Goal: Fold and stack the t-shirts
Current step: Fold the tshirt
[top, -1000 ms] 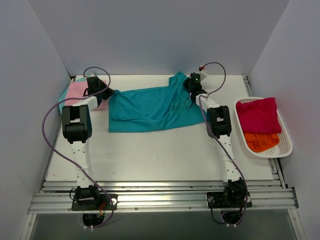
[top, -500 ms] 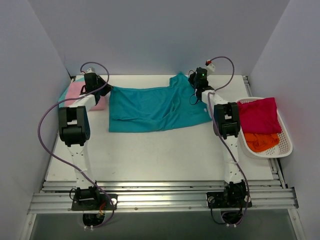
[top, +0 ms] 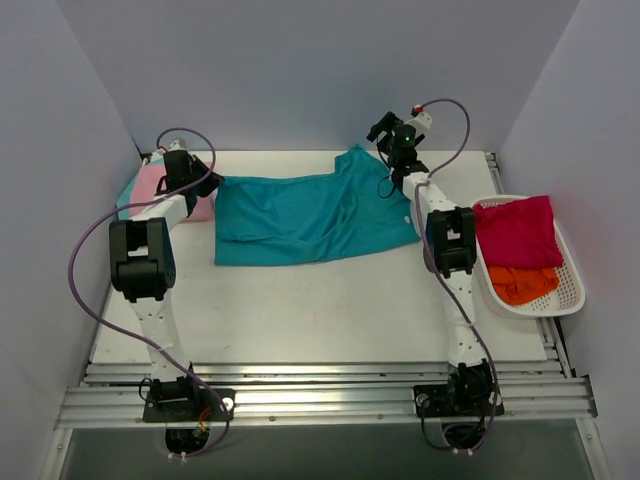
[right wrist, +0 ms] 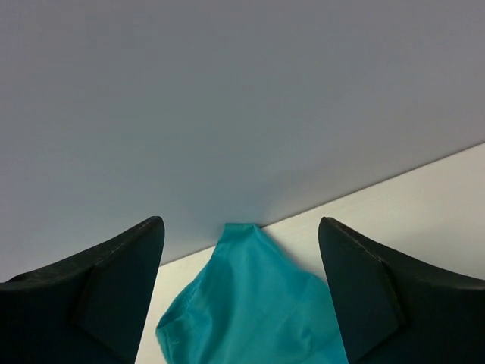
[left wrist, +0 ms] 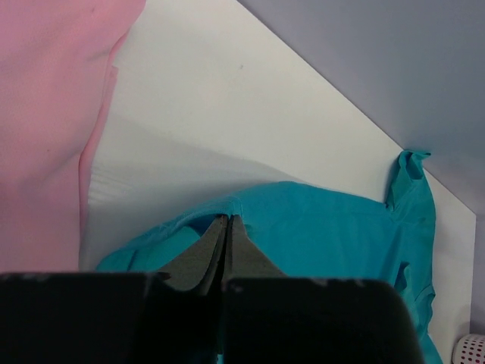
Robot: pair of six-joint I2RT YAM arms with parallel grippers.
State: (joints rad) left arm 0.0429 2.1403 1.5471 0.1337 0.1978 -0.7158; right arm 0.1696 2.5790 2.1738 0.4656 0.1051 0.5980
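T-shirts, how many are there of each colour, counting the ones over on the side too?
Teal t-shirt: 1
Pink t-shirt: 1
Light mint t-shirt, only an edge showing under the pink one: 1
Crimson t-shirt: 1
Orange t-shirt: 1
Total: 5

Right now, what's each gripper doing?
Left gripper: closed on the edge of the teal shirt.
Right gripper: open, holding nothing.
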